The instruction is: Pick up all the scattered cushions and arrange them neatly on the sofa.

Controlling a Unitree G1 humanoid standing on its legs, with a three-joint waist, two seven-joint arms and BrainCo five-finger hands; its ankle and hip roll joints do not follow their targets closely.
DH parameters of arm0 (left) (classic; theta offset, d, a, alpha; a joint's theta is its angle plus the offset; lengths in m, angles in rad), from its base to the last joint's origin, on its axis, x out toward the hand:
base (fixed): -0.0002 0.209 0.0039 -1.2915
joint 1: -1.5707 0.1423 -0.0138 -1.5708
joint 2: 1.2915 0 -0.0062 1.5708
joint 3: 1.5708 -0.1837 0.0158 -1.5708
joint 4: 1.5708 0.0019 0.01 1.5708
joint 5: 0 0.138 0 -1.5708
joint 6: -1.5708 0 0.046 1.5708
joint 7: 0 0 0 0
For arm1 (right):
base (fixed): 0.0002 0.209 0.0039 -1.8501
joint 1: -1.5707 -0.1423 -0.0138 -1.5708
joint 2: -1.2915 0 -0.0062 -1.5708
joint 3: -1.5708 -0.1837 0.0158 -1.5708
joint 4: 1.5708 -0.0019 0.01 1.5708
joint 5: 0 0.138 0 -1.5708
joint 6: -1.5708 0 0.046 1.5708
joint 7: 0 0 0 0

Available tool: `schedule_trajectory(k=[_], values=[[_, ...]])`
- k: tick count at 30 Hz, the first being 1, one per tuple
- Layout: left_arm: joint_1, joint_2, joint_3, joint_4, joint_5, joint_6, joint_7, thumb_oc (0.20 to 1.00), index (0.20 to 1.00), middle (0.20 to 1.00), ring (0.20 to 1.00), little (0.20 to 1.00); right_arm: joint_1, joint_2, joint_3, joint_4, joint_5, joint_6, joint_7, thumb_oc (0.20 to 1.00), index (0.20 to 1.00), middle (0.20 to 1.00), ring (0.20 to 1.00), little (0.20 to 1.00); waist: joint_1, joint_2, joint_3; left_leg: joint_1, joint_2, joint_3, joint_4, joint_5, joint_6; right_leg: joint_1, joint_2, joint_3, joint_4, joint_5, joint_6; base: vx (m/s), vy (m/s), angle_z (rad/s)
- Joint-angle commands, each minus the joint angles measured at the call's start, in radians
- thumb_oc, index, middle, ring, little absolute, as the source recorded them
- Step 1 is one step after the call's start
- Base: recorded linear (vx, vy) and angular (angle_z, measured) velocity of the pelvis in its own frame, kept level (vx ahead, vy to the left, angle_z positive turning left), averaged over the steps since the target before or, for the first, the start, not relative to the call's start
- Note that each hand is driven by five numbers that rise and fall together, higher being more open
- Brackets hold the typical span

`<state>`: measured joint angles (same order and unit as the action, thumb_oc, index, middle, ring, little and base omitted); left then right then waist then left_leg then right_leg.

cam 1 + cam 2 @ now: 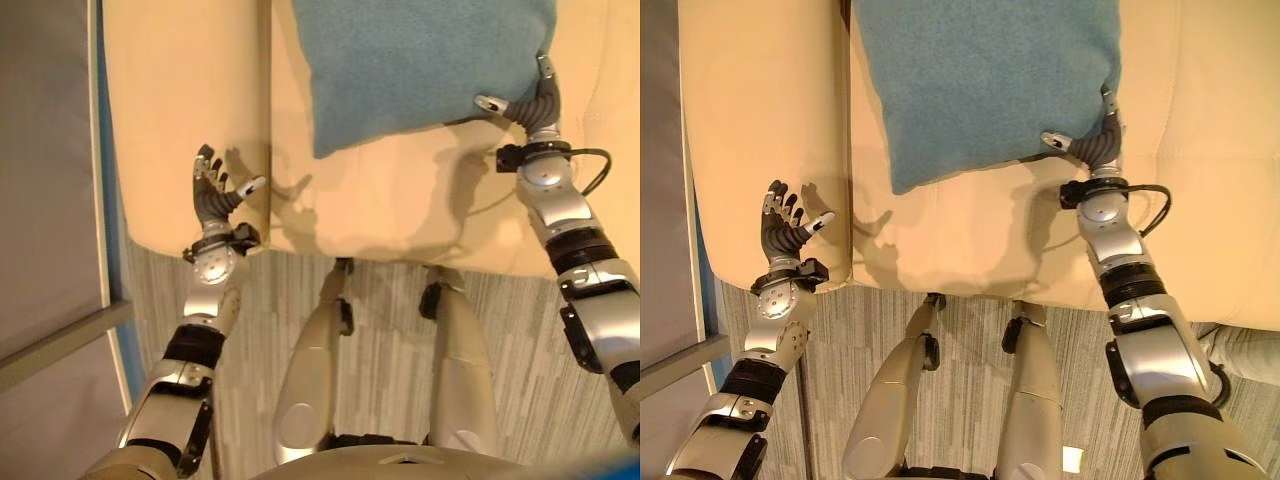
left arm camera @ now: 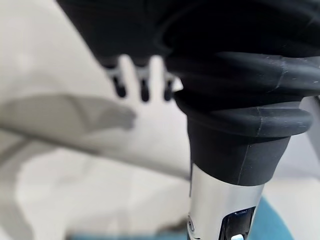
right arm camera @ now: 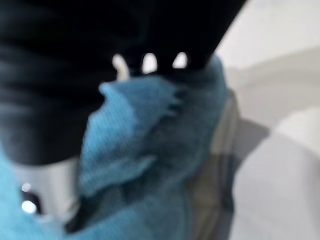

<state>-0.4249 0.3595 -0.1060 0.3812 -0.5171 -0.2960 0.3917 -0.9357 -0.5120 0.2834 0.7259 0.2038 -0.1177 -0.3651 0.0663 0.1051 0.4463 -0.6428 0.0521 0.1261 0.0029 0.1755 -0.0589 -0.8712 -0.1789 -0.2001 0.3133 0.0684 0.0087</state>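
a blue cushion lies on the cream sofa, on the seat toward the far side, its near edge lifted a little so a shadow falls on the seat beneath it. the right hand is at the cushion's near right corner: its fingers go under and behind the blue cloth and its thumb lies on top, just inside the near edge, so the corner looks pinched between them, and in the right wrist view the blue fabric bunches up just past the hand. the left hand hovers over the left armrest, near the seam between it and the seat and well apart from the cushion, with its fingers spread and slightly bent and nothing in them. grey striped floor shows near the sofa's front edge.
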Motion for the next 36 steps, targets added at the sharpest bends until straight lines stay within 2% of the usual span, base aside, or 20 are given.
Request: schedule_trajectory(k=[1,2,4,5,7,8,9,18,26,28,31,36], values=[[0.006,0.027,0.001,-0.015,0.043,-0.052,0.011,1.000,1.000,1.000,1.000,1.000,-0.026,0.086,0.136,-0.088,-0.011,-0.077,0.073,0.200,0.200,0.200,0.200,0.200,0.022,-0.006,0.006,-0.022,0.023,-0.041,0.082,-0.050,-0.090,0.086,-0.042,0.047,-0.124,0.013,0.146,0.00,0.000,0.00],[0.007,0.027,0.002,-0.016,0.043,-0.052,0.011,1.000,1.000,1.000,1.000,1.000,-0.026,0.085,0.136,-0.089,-0.012,-0.077,0.072,0.200,0.200,0.200,0.200,0.200,0.019,-0.007,0.013,-0.034,0.021,-0.036,0.086,-0.027,-0.084,0.077,-0.045,0.043,-0.127,0.040,0.138,-0.08,0.012,0.00],[0.009,0.021,-0.001,-0.016,0.038,-0.056,0.013,1.000,1.000,1.000,1.000,1.000,-0.037,0.107,0.153,-0.088,-0.015,-0.075,0.076,0.200,0.200,0.200,0.200,0.200,0.023,-0.005,0.016,-0.029,0.019,-0.035,0.085,-0.027,-0.084,0.082,-0.046,0.042,-0.129,0.041,0.138,-0.01,0.020,0.01],[0.010,0.019,-0.001,-0.015,0.034,-0.059,0.012,1.000,1.000,1.000,1.000,1.000,-0.040,0.114,0.159,-0.084,-0.018,-0.075,0.078,0.200,0.200,0.200,0.200,0.200,0.027,-0.003,0.010,-0.016,0.021,-0.040,0.081,-0.050,-0.090,0.093,-0.043,0.045,-0.126,0.014,0.147,0.07,0.022,0.02],[0.009,0.020,0.004,-0.015,0.029,-0.062,0.012,1.000,1.000,1.000,1.000,1.000,-0.051,0.114,0.167,-0.087,-0.029,-0.072,0.076,0.213,0.213,0.213,0.213,0.213,0.029,-0.001,0.011,-0.014,0.021,-0.040,0.079,-0.048,-0.091,0.097,-0.044,0.044,-0.130,0.016,0.147,0.03,0.011,0.00],[0.010,0.022,0.007,-0.018,0.027,-0.063,0.012,1.000,1.000,1.000,1.000,1.000,-0.056,0.112,0.168,-0.085,-0.036,-0.068,0.074,0.708,0.708,0.708,0.708,0.708,0.030,0.000,0.012,-0.013,0.020,-0.040,0.078,-0.047,-0.092,0.100,-0.045,0.043,-0.132,0.016,0.148,-0.09,0.010,0.02],[0.010,0.022,0.007,-0.019,0.027,-0.064,0.013,1.000,1.000,1.000,1.000,1.000,-0.057,0.111,0.168,-0.086,-0.037,-0.068,0.074,1.000,1.000,1.000,1.000,1.000,0.027,0.000,0.019,-0.025,0.018,-0.035,0.081,-0.024,-0.086,0.090,-0.047,0.039,-0.135,0.044,0.139,-0.09,0.015,0.03],[0.053,0.029,0.038,-0.030,0.017,-0.063,0.006,1.000,1.000,1.000,1.000,1.000,-0.030,0.069,0.114,-0.127,-0.048,-0.063,0.048,1.000,1.000,1.000,1.000,1.000,0.026,-0.001,0.020,-0.005,0.016,-0.035,0.072,-0.023,-0.086,0.114,-0.047,0.032,-0.148,0.048,0.142,-0.01,0.001,0.00],[0.144,0.044,0.063,-0.034,-0.005,-0.038,-0.041,1.000,1.000,1.000,1.000,1.000,0.112,-0.064,0.019,-0.144,-0.117,-0.026,0.033,1.000,1.000,1.000,1.000,1.000,0.008,-0.029,-0.005,0.076,0.020,-0.037,0.088,-0.053,-0.083,0.202,-0.046,0.024,-0.137,0.028,0.139,0.01,-0.004,0.03],[0.194,0.050,0.072,-0.026,-0.009,-0.021,-0.064,1.000,1.000,1.000,1.000,1.000,0.203,-0.121,-0.017,-0.145,-0.170,-0.007,0.031,1.000,1.000,1.000,1.000,1.000,0.002,-0.039,-0.018,0.128,0.021,-0.039,0.080,-0.059,-0.082,0.255,-0.047,0.017,-0.138,0.020,0.141,0.02,-0.015,0.06],[0.240,0.050,0.077,0.002,-0.010,-0.002,-0.090,1.000,1.000,1.000,1.000,1.000,0.299,-0.157,-0.050,-0.145,-0.195,-0.003,0.039,1.000,1.000,1.000,1.000,1.000,-0.008,-0.045,-0.028,0.190,0.020,-0.037,0.063,-0.060,-0.081,0.319,-0.046,0.005,-0.148,0.017,0.145,0.02,0.005,0.09],[0.337,0.037,0.063,0.070,0.000,0.037,-0.146,1.000,1.000,1.000,1.000,1.000,0.478,-0.162,-0.080,-0.150,-0.231,-0.001,0.079,1.000,1.000,1.000,1.000,1.000,-0.022,-0.059,-0.068,0.302,0.016,-0.033,0.031,-0.065,-0.077,0.446,-0.035,-0.015,-0.181,0.010,0.151,0.06,0.017,0.01]])
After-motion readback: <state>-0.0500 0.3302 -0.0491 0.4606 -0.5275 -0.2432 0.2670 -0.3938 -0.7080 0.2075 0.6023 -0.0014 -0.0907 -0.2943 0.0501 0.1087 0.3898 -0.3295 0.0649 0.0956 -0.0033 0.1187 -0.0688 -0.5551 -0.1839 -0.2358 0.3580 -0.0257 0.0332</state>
